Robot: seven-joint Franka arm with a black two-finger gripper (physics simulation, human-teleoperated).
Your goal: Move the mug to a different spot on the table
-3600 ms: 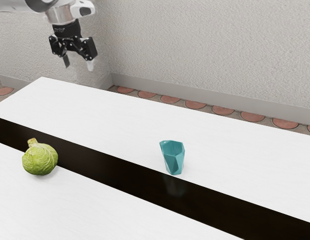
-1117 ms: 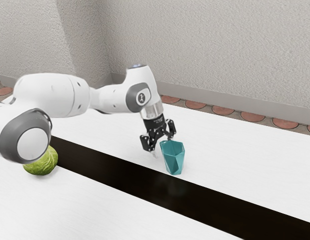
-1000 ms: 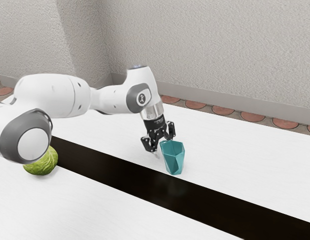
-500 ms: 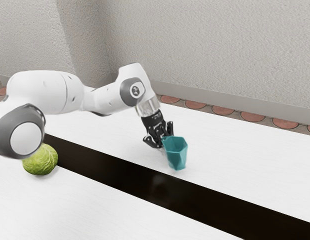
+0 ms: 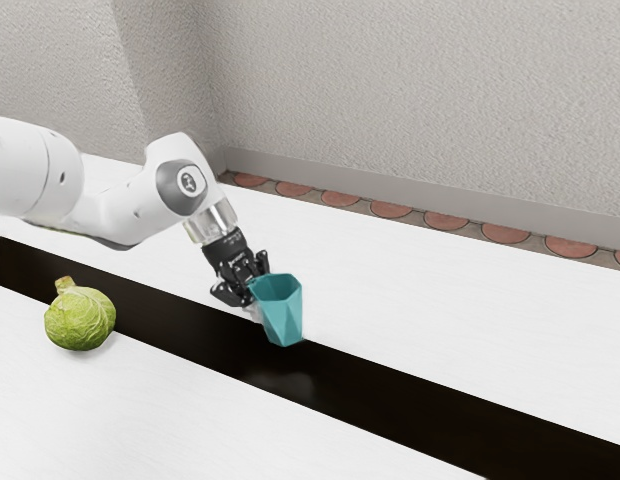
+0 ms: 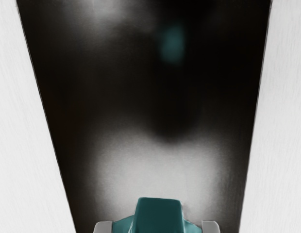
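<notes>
Mug (image 5: 281,310) upright, mouth up, long axis near vertical; fingers (image 6: 103,226) clamp rim.

Cabbage (image 5: 80,316) well apart; far tabletop (image 5: 460,290) seemingly open.

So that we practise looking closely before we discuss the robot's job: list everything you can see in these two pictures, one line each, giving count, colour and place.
mug: one, teal, held at its rim by the gripper, at the edge of the black stripe
cabbage: one, green, on the near white part of the table, at the exterior view's left, apart from the mug
table: one, white, the black stripe running along it
floor tiles: a row, reddish, beyond the table at the foot of the wall
wall: grey, behind
arm: one, white with grey joints, from the exterior view's left
gripper: one, black, shut on the mug
</notes>
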